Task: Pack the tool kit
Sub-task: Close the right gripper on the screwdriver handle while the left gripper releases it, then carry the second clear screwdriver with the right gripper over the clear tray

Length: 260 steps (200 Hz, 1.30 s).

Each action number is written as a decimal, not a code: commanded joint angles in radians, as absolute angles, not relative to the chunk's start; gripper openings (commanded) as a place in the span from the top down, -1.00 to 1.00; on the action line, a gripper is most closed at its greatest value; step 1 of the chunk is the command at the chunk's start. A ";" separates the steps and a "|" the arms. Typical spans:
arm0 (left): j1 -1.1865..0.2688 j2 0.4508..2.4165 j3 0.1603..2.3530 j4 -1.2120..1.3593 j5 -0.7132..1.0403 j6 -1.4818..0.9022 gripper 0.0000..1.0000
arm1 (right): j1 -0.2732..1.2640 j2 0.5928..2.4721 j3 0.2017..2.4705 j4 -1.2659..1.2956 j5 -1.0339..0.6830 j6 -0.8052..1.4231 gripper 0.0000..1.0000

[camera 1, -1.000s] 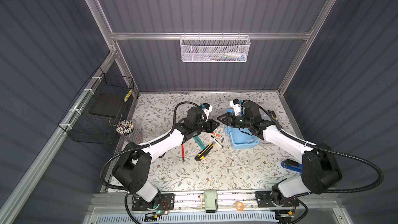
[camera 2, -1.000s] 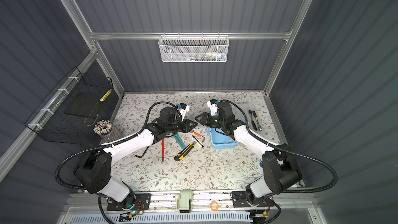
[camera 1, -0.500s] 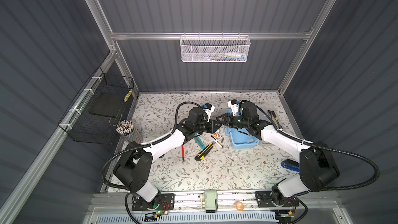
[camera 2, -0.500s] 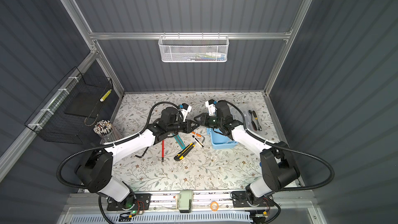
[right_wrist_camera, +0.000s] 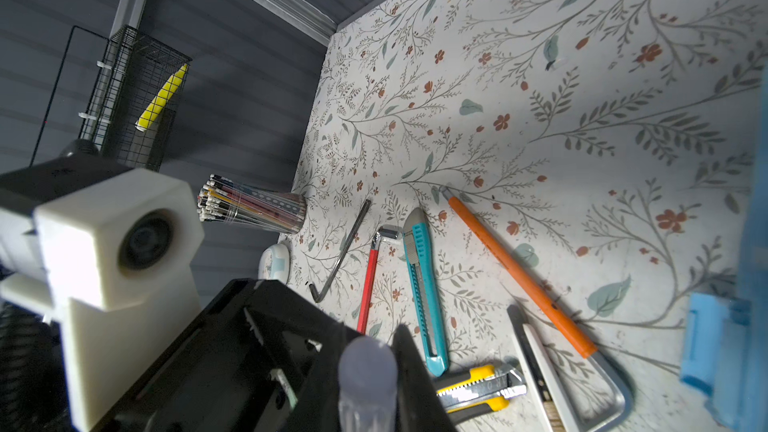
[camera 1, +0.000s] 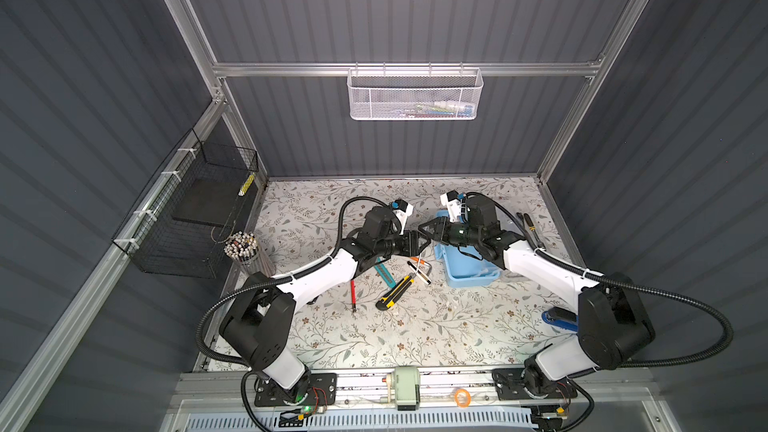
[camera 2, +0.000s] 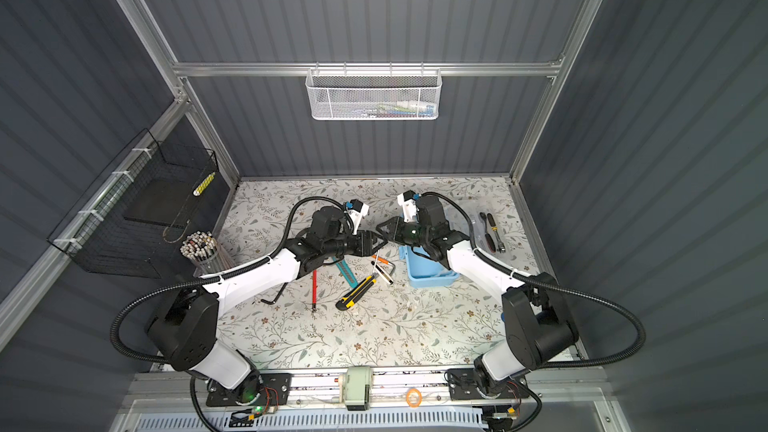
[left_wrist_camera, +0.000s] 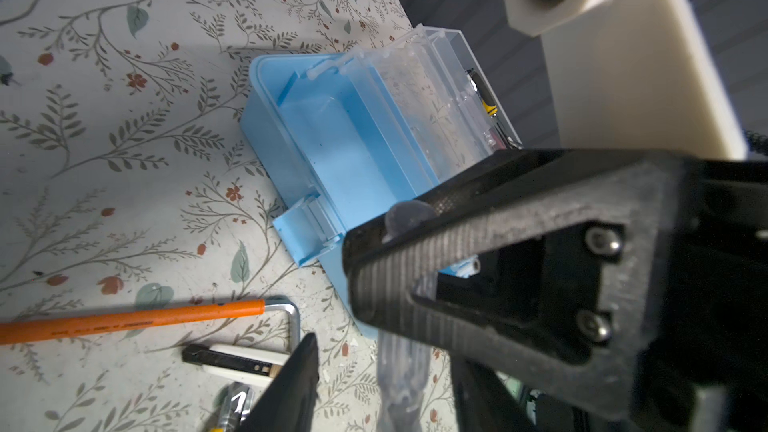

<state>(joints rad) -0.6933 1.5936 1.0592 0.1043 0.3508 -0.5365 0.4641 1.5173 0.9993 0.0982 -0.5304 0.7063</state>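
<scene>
Above the table's middle, my right gripper [camera 1: 432,229] [right_wrist_camera: 368,367] is shut on a clear-handled screwdriver [right_wrist_camera: 368,384]. My left gripper [camera 1: 419,239] [left_wrist_camera: 386,371] faces it tip to tip. Its jaws stand open on either side of that same clear handle [left_wrist_camera: 401,371]. The tool kit's light-blue box [camera 1: 469,272] [left_wrist_camera: 332,139] sits under the right arm with its clear lid [left_wrist_camera: 428,110] swung back. Loose on the table lie a yellow-black knife [camera 1: 395,292] [right_wrist_camera: 478,386], a teal knife [right_wrist_camera: 424,284], a red L-shaped wrench, an orange hex key [left_wrist_camera: 124,320] and a white-black knife [left_wrist_camera: 237,361].
A ratchet and a screwdriver [camera 1: 530,226] lie beyond the box at the right. A black hex key [camera 2: 276,297] lies under the left arm. A pencil cup [camera 1: 243,247] stands beside the black wire basket [camera 1: 195,209]. A white mesh basket [camera 1: 413,97] hangs on the back wall.
The two grippers have come together tip to tip. The right gripper has closed on the clear handle and the left gripper's jaws have opened off it.
</scene>
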 commanded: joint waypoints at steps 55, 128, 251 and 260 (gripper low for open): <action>-0.694 1.496 1.027 0.031 0.152 -0.470 -0.99 | 0.302 1.345 1.055 -0.277 -0.452 0.442 0.75; -0.690 1.482 1.002 -0.113 0.096 -0.416 -1.00 | 0.019 1.294 1.207 -0.631 -0.209 0.138 0.73; -0.689 1.488 0.986 -0.110 0.112 -0.414 -0.99 | -0.005 1.585 1.519 -0.858 0.029 -0.068 0.71; -0.689 1.486 0.986 -0.110 0.112 -0.414 -1.00 | -0.005 1.594 1.524 -0.850 0.025 -0.069 0.70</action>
